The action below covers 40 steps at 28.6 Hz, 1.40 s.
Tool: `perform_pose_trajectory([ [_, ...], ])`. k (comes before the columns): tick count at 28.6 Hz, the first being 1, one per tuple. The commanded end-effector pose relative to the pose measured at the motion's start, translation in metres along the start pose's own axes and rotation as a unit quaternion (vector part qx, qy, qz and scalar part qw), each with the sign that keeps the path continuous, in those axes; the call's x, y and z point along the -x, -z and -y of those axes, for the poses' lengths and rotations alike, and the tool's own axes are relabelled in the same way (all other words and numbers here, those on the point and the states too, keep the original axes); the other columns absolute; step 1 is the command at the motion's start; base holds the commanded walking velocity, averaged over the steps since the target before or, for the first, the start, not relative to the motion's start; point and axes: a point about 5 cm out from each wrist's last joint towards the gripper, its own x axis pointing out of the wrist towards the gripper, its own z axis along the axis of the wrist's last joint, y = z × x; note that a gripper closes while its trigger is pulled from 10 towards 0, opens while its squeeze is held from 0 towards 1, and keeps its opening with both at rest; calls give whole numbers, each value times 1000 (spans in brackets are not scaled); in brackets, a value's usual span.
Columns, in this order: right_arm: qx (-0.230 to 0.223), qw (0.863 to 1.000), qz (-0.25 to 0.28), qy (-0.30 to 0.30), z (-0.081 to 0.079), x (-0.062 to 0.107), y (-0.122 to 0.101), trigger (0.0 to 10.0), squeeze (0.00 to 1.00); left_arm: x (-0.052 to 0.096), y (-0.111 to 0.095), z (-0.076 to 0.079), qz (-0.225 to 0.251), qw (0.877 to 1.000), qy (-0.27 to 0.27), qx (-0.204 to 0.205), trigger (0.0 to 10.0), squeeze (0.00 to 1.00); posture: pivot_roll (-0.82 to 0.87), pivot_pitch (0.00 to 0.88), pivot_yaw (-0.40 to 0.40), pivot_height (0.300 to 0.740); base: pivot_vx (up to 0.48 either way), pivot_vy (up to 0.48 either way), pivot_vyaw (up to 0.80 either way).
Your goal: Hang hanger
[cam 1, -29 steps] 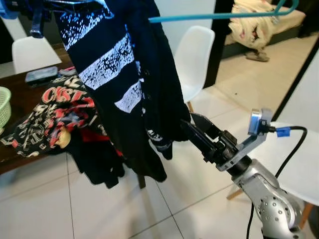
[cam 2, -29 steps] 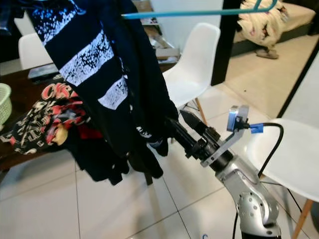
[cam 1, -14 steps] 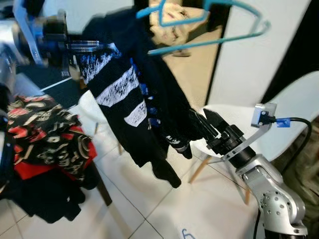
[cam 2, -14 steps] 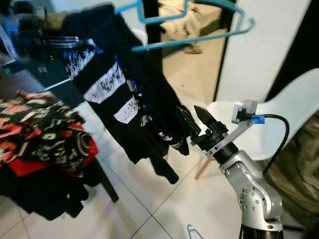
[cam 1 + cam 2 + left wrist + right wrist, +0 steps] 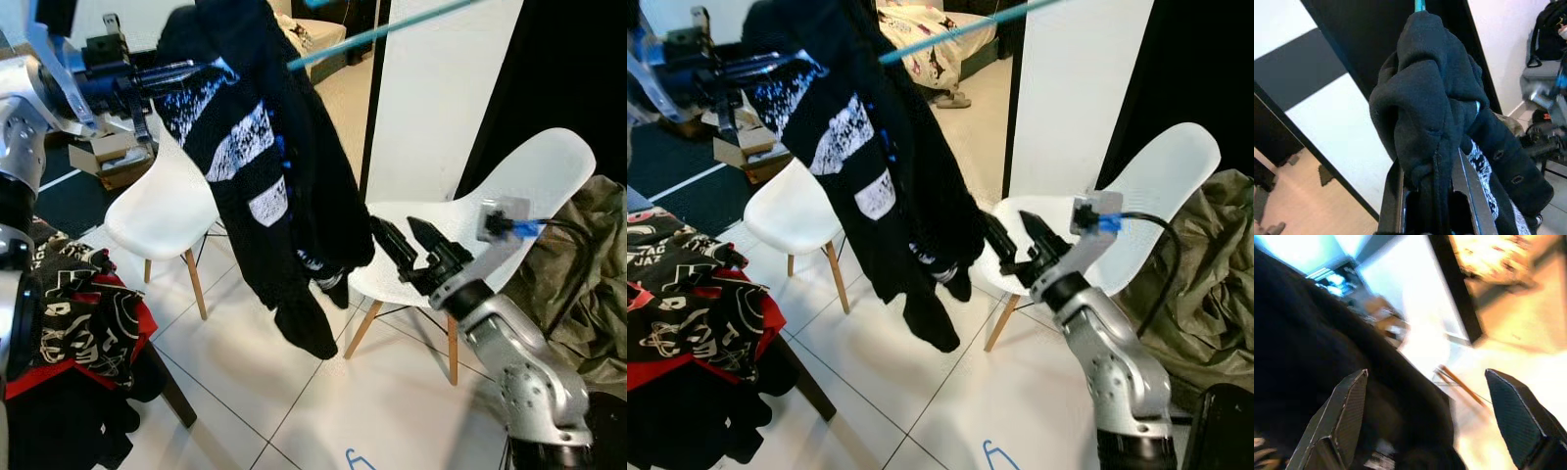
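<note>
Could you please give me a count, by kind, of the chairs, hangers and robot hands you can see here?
White chairs: 2, one behind the hanging black garment, one by the right hand.
Blue hangers: 2, one carrying the garment, one on the floor.
Robot hands: 2, including the left hand.
Total: 6.

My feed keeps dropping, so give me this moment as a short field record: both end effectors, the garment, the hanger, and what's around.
left end effector: raised high, shut on the black garment's bunched top
right end effector: open, beside the garment's lower hem, not gripping it
black garment: dark, white patterned bands, hanging free above the floor
hanger: teal bar sticking out of the garment; hook out of frame
nearby: white chairs, clothes pile, olive fabric
</note>
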Motion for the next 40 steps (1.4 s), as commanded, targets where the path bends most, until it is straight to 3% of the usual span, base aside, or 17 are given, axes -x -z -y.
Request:
perform_pose_trajectory([
  [1, -7, 1000, -13, 19, 0, -3, 8, 10000, 0, -2, -16, -4, 29, 999, -9, -27, 10000, 0, 6, 35, 41, 740, 0, 0, 0],
  [9, -54, 997, 38, 51, -4, -10, 14, 10000, 0, -8, -29, -1, 44, 998, 6, -54, 10000, 0, 16, 0, 22, 740, 0, 0, 0],
  [24, -56, 996, 61, 39, -28, -36, 19, 10000, 0, -14, -37, 6, 61, 995, 6, -73, 10000, 0, 33, 0, 12, 740, 0, 0, 0],
  [32, -62, 994, 86, 34, -27, -42, 11, 10000, 0, -13, -37, 10, 65, 995, 2, -74, 10000, 0, 38, 0, 11, 740, 0, 0, 0],
  [33, -74, 992, 98, 25, -29, -43, 9, 0, 0, -13, -38, 11, 67, 995, 3, -71, 10000, 0, 43, 0, 12, 740, 0, 0, 0],
  [40, -105, 986, 131, 7, -28, -44, -1, 0, 0, -11, -34, 12, 61, 996, -11, -66, 10000, 0, 32, 0, 25, 740, 0, 0, 0],
])
